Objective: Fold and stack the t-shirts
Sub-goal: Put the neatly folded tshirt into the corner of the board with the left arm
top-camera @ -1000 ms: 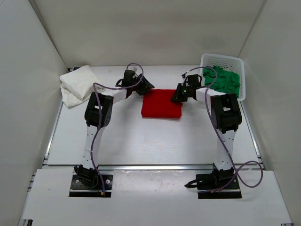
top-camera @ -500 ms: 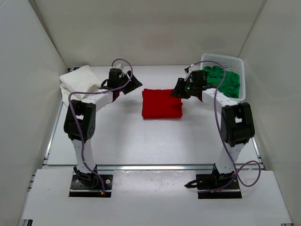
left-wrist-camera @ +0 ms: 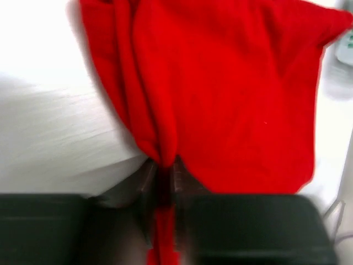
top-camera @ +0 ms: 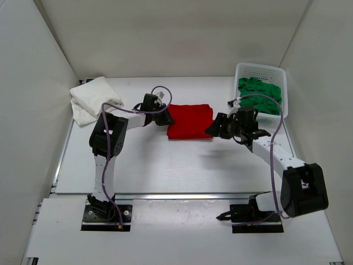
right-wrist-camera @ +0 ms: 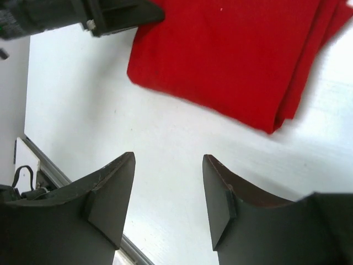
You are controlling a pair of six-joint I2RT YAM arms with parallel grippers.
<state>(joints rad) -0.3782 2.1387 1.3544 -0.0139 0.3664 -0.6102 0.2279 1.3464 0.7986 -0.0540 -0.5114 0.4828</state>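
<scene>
Evidently the left gripper [left-wrist-camera: 163,172] pinches an edge of the folded bright red cloth t-shirt [top-camera: 190,121], lying on the white table [top-camera: 154,165], likely to drag it (stacking looks due); the right gripper [right-wrist-camera: 168,190] hangs spread, empty, beside it.

Red t-shirt [top-camera: 190,121], green t-shirt [top-camera: 260,95] (basket [top-camera: 259,68] apparently white).

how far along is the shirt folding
Done: the bright red cloth t-shirt lies folded mid-table; the off-white cloth t-shirts sit folded and stacked far left. In hand: the left fingers pinch the red shirt's edge; the right fingers are open beside it. Left: the green cloth t-shirt is crumpled in the white perforated plastic basket, and the red one is not stacked yet.
</scene>
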